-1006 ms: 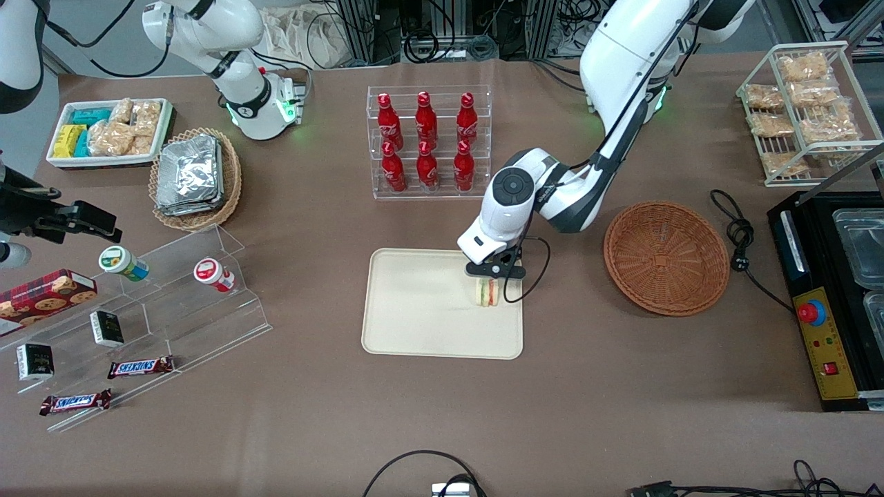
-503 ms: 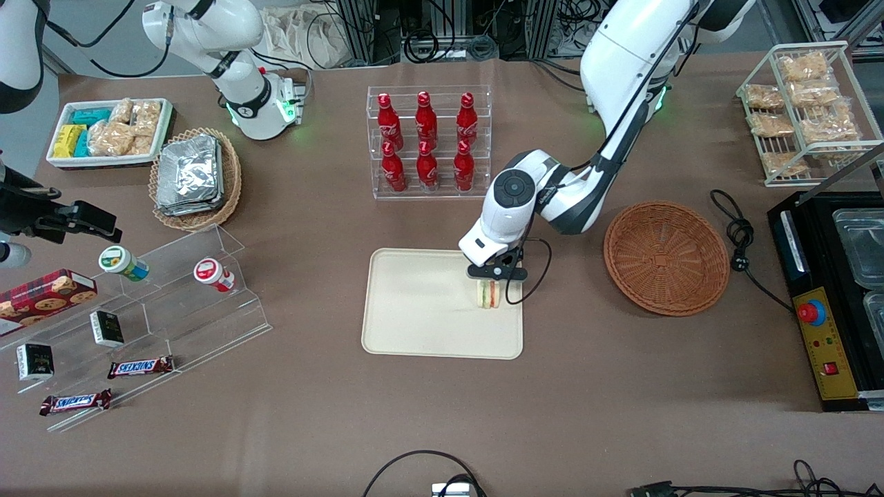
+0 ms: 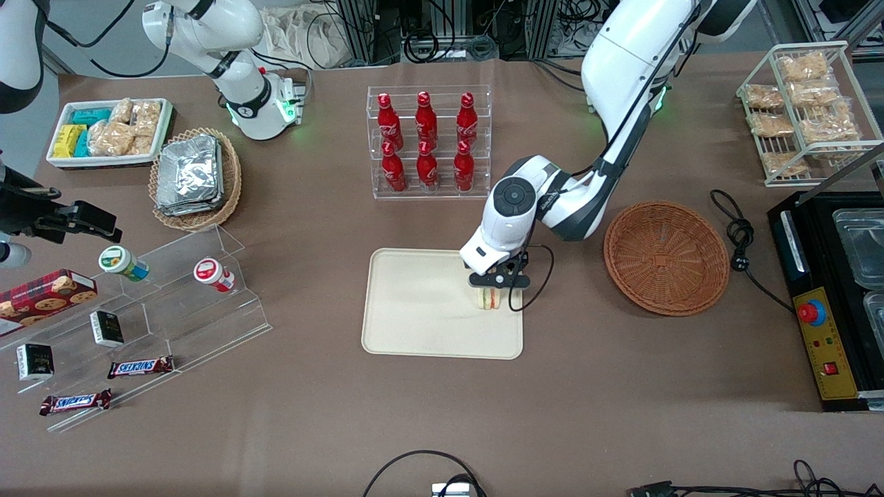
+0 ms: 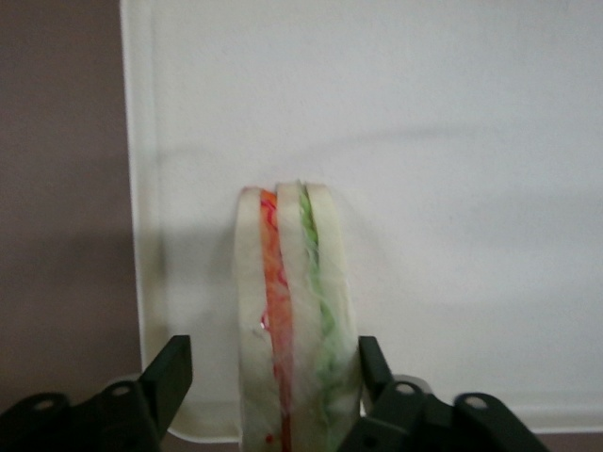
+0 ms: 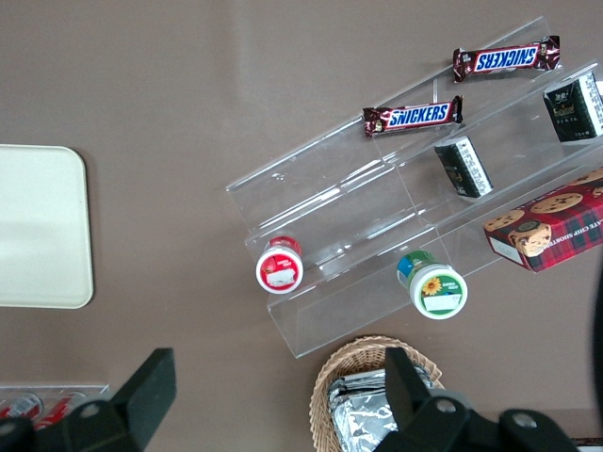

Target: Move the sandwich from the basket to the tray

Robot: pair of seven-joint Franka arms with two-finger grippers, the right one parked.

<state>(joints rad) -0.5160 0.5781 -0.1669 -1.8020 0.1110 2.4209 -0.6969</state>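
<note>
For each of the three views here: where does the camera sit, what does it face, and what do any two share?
Front view: above the table facing both arms; working arm's gripper over the cream rectangular tray.
Left wrist view: on the working arm, looking down past the open gripper at the layered wedge sandwich.
Right wrist view: on the parked arm, looking down at the clear acrylic display steps.
Shared: the tray shows in all three.

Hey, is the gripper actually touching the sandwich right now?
Cannot tell. The left wrist view shows the gripper straddling the sandwich: one finger clearly apart, the other flush against the bread.
</note>
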